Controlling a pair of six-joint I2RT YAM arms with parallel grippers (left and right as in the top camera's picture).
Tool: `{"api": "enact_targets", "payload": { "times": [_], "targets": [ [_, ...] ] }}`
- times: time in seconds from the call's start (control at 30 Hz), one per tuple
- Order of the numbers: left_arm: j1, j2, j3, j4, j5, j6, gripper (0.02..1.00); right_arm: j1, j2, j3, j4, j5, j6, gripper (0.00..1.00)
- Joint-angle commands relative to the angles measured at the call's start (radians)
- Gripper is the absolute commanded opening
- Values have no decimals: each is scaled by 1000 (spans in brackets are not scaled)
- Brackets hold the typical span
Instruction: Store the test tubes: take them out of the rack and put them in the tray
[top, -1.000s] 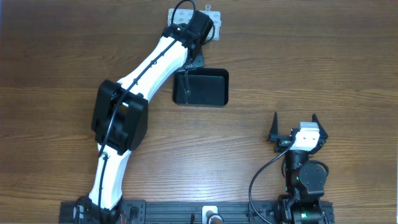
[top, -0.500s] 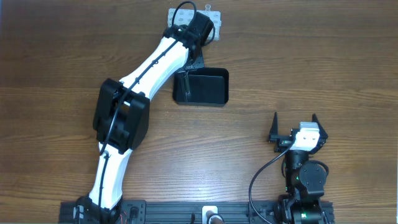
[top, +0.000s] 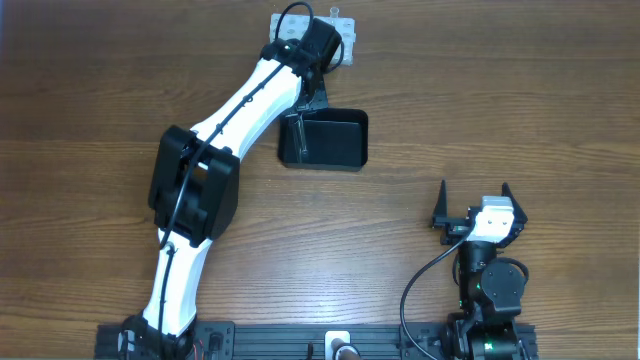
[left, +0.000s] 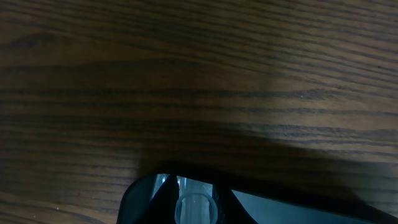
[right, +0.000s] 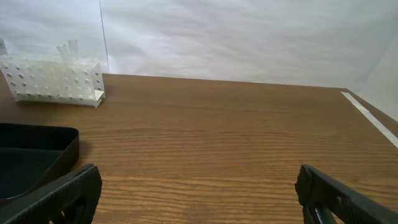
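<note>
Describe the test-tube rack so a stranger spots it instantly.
On the wooden table, look far from the arm bases. Beyond the tray stands the rack: a white box dotted with round holes, where the tray is black and plain.

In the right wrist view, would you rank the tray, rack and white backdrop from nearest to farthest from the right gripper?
1. The tray, to the right gripper's left.
2. The rack, beyond the tray, near the table's far edge.
3. The white backdrop, behind the table.
</note>
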Motion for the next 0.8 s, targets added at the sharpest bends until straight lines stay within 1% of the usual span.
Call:
{"api": "enact_targets", "payload": {
  "times": [0.03,0.57,0.7,0.77,0.8],
  "targets": [
    [4,3,-5,-2,29,15,106,-6,-3,-5,-3,9,-2,991],
    [1,-6,-5,-30,37,15,119,-6,-3,-5,-3,9,-2,991],
    [1,-6,-6,-30,36,15,148,-6,-3,-5,-3,9,-2,991],
    [1,-6,-6,-30,36,15,183,-6,-3,-5,-3,9,-2,991],
    [1,-6,-6,-31,36,15,220,-6,-3,-5,-3,9,-2,993]
  ]
}}
